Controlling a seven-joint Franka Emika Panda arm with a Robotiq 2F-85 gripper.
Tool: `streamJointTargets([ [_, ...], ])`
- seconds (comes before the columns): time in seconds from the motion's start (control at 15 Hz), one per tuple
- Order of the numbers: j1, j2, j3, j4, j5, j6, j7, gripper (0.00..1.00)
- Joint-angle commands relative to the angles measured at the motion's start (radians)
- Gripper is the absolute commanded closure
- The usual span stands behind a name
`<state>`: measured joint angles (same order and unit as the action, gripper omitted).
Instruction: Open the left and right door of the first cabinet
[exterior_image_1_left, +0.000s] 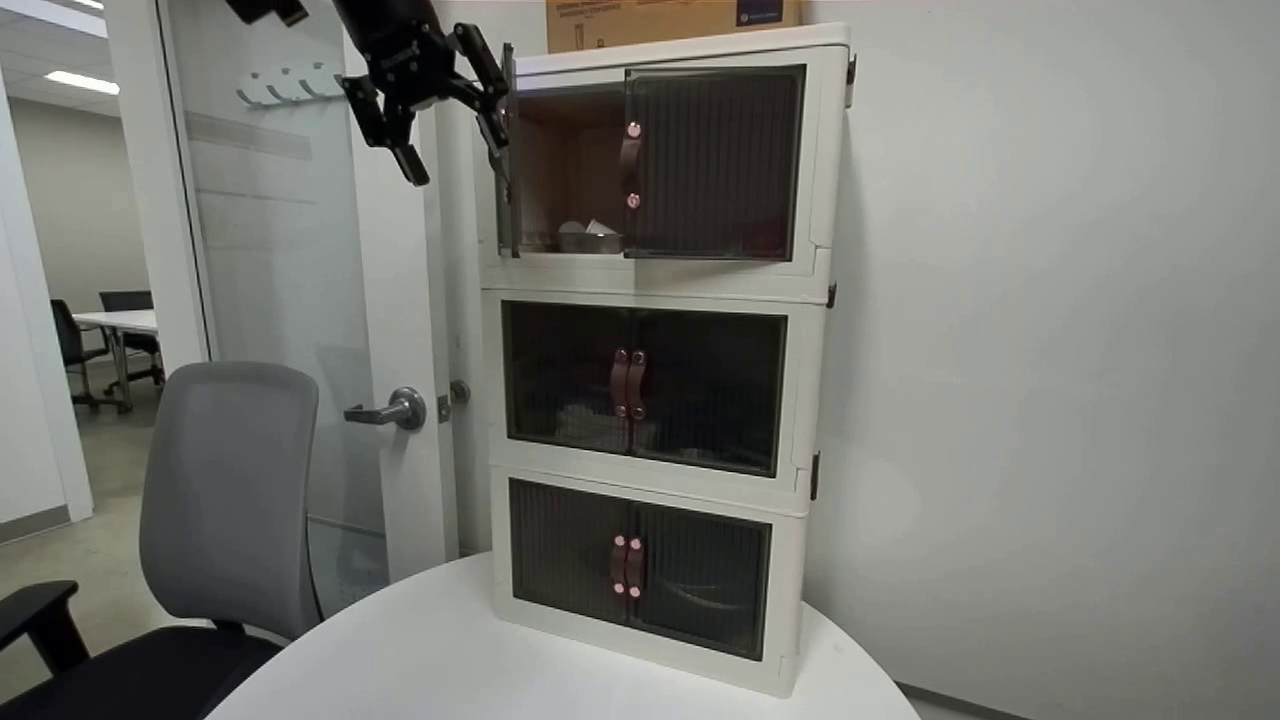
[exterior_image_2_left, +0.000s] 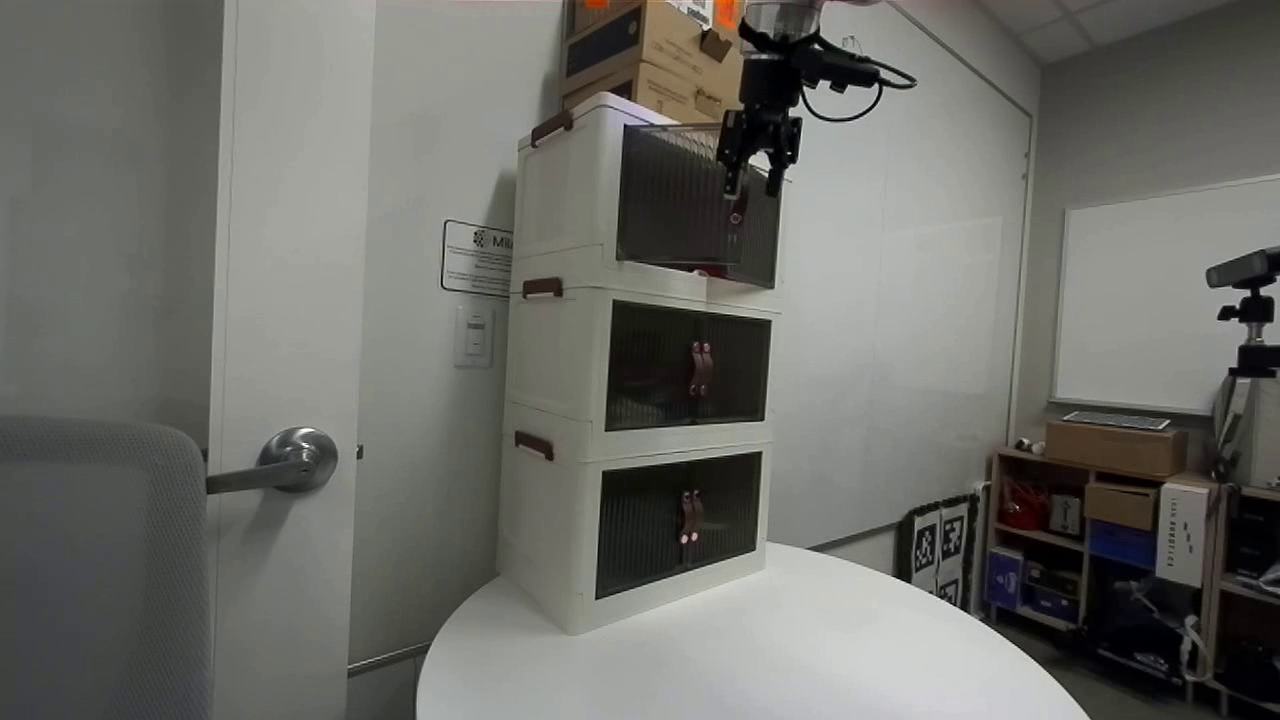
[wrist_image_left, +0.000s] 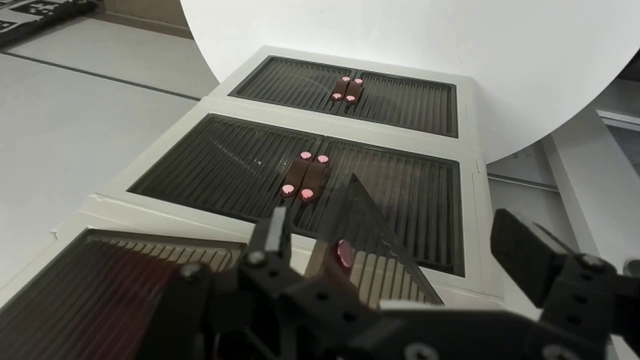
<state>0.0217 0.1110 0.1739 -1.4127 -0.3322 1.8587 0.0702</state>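
The left door (exterior_image_2_left: 670, 200) sticks out from the left edge of the top cabinet (exterior_image_1_left: 822, 170), so that side looks done, or nearly. The right door (exterior_image_1_left: 720, 165), on the cabinet's right half, is only a little way out — my guess for the next pull. Its handle (exterior_image_1_left: 630, 165) runs up and down at the middle of the cabinet's front. The gripper (exterior_image_2_left: 753, 188) hangs in front of the cabinet near its left edge, close by the left door; touching or not, I can't tell. Its fingers (wrist_image_left: 522, 257) are spread wide and pinch nothing. From them, the handle lies toward the cabinet's right — past the left door, which could get bumped. Under the cabinet are two more cabinets (exterior_image_1_left: 720, 385), shut, on a table (exterior_image_1_left: 420, 650).
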Motion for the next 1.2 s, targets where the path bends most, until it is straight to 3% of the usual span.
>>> streamJointTargets([
  [0.0,-0.042,0.0,-0.026,-0.059,0.043,0.11,-0.019,0.0],
  [0.13,-0.065,0.016,-0.041,-0.051,0.049,0.131,-0.016,0.0],
  [0.2,-0.037,0.022,-0.088,-0.042,0.059,0.139,-0.017,0.0],
  [0.33,-0.046,0.027,-0.114,-0.031,0.089,0.172,-0.025,0.0],
  [0.53,-0.078,0.019,-0.117,-0.049,0.176,0.259,-0.089,0.0],
  [0.73,-0.112,0.017,-0.107,-0.073,0.34,0.342,-0.272,0.0],
  [1.13,-0.138,0.04,-0.125,-0.039,0.674,0.256,-0.605,0.0],
])
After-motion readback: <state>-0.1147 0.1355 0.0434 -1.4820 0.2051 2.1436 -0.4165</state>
